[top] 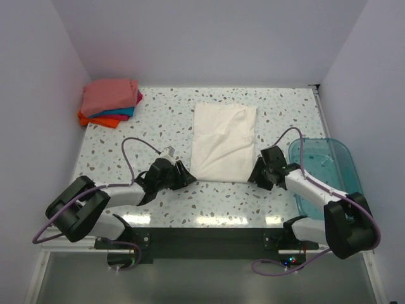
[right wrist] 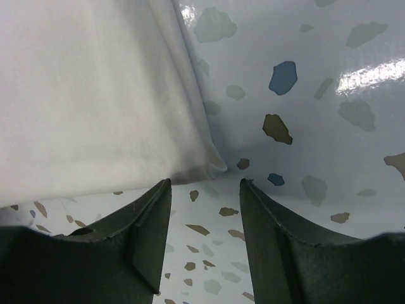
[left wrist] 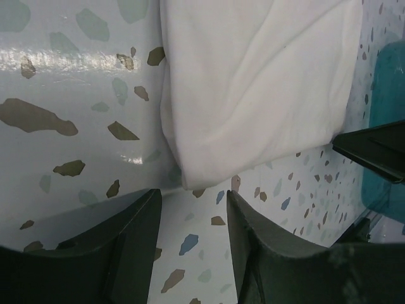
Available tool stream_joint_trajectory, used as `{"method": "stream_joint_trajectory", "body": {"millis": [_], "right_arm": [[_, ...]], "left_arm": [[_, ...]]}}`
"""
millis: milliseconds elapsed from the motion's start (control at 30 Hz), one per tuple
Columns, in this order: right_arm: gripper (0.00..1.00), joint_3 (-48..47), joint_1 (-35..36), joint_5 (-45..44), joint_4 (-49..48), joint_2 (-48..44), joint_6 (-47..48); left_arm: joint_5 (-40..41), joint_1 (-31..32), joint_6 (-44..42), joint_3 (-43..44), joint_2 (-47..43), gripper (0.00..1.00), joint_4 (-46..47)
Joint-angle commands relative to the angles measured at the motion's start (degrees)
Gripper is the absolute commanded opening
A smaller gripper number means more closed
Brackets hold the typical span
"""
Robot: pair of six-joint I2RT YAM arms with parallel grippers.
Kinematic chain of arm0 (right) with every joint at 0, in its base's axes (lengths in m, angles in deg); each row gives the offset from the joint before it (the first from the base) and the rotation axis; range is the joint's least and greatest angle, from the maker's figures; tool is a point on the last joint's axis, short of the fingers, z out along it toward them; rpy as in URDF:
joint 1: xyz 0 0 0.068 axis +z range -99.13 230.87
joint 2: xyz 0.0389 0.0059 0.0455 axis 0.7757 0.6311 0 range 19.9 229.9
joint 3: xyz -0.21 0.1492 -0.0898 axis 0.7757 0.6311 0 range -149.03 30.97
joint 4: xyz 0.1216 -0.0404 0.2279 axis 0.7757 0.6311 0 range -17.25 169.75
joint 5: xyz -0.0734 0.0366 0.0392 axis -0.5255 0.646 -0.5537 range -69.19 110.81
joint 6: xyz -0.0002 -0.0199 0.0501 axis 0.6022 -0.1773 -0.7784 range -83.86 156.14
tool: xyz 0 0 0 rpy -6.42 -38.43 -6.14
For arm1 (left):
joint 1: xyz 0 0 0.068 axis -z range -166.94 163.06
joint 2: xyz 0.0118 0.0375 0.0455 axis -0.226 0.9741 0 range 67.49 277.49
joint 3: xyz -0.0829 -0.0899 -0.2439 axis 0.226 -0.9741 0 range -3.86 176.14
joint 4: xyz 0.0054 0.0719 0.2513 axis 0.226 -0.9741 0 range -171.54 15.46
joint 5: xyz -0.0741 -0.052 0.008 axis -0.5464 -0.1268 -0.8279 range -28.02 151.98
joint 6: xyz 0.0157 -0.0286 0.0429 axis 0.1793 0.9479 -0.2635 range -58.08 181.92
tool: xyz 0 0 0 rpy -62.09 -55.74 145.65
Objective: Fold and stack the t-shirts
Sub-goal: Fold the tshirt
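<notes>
A white t-shirt (top: 223, 140) lies folded into a long rectangle in the middle of the speckled table; no red print shows. My left gripper (top: 187, 177) is open at its near left corner (left wrist: 190, 177), the fingertips just short of the cloth. My right gripper (top: 256, 172) is open at its near right corner (right wrist: 212, 166), also just short of it. Nothing is between either pair of jaws. A stack of folded salmon-pink (top: 109, 95), teal (top: 120, 113) and orange (top: 95, 120) shirts sits at the back left corner.
A translucent teal plastic bin (top: 326, 171) stands at the right edge, close behind my right arm; it shows in the left wrist view (left wrist: 387, 88) too. White walls close the table at the back and sides.
</notes>
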Motion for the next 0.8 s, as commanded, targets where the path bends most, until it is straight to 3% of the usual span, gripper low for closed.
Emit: {"method": "stream_joint_trajectory", "body": {"millis": [0, 200, 300, 467, 533, 767], "right_arm": [[0.49, 0.52, -0.23, 0.88, -4.29, 0.89, -1.79], [0.42, 1.23, -0.23, -0.44, -5.08, 0.54, -2.49], [0.36, 0.88, -0.23, -0.97, -5.43, 1.07, -2.14], [0.0, -0.97, -0.32, -2.28, -4.73, 1.24, -0.12], [0.0, -2.55, -0.41, -2.11, -2.98, 0.72, 1.81], [0.0, -2.03, 0.12, 1.93, 5.19, -10.78, 6.29]], "left_arm": [[0.18, -0.62, 3.31, -0.85, 1.77, 0.5, 5.69], [1.5, -0.71, 3.84, 0.81, 6.42, 0.43, 7.53], [1.59, -0.63, 3.14, 2.66, 8.53, 0.35, 7.71], [3.08, -0.71, -0.28, 5.38, 7.49, 0.11, 4.38], [4.13, -0.71, -1.6, 6.09, 6.17, 0.0, 0.97], [7.74, -0.63, -4.77, 4.17, -7.95, 0.0, -11.08]]}}
